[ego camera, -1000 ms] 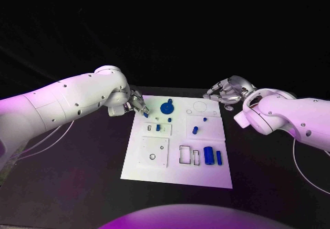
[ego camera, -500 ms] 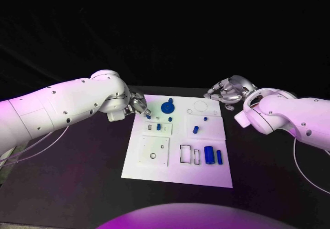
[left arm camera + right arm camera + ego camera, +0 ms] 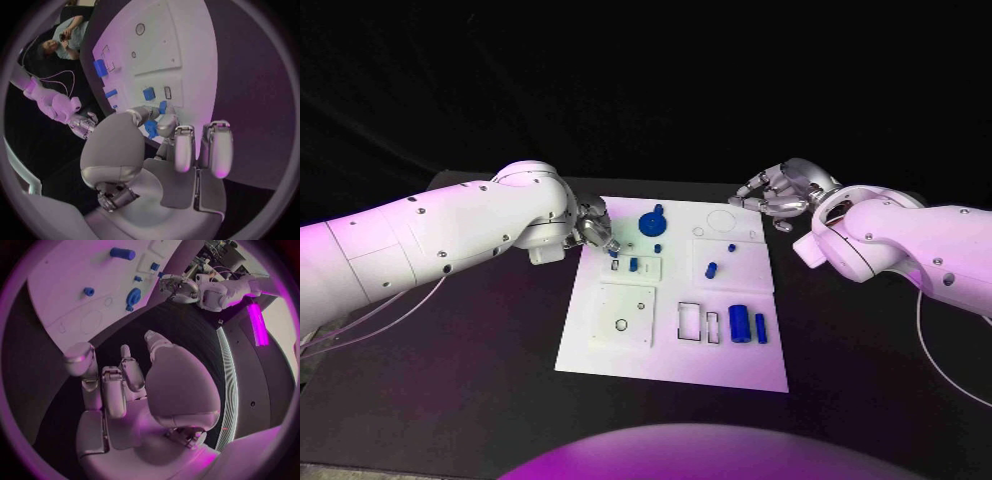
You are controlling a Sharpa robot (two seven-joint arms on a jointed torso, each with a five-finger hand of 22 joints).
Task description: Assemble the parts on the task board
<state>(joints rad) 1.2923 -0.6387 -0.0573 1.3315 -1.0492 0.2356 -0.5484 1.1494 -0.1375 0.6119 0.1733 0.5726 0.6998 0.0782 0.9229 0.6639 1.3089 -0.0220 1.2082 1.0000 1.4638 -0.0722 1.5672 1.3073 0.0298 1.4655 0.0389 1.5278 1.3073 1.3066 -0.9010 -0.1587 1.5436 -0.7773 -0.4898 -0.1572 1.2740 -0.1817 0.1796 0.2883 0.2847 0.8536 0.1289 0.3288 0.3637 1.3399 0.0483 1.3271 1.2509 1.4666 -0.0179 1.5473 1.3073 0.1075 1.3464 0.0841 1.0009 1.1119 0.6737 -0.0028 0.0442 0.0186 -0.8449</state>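
1. Holding a small blue part (image 3: 152, 128) between thumb and fingertips, the left robot hand (image 3: 593, 231) hovers at the left edge of the task board (image 3: 733, 370), near its far end; the part looks poised just above the board, presumably so it can be lowered into one of the nearby recesses.
2. The right robot hand (image 3: 783, 192) waits off the board's far right corner with its fingers loosely curled and spread around nothing, seemingly parked clear of the working side.
3. The task board is a white rectangular plate lying flat in the middle of the black desk (image 3: 444, 380), divided into raised panels with cut-out slots and holes.
4. Several blue pieces already sit on it: a round one (image 3: 652, 226) at the far end, small pegs mid-board, and two cylinders lying on their sides near the front right.
5. The held part's exact shape is hard to make out behind the fingers.
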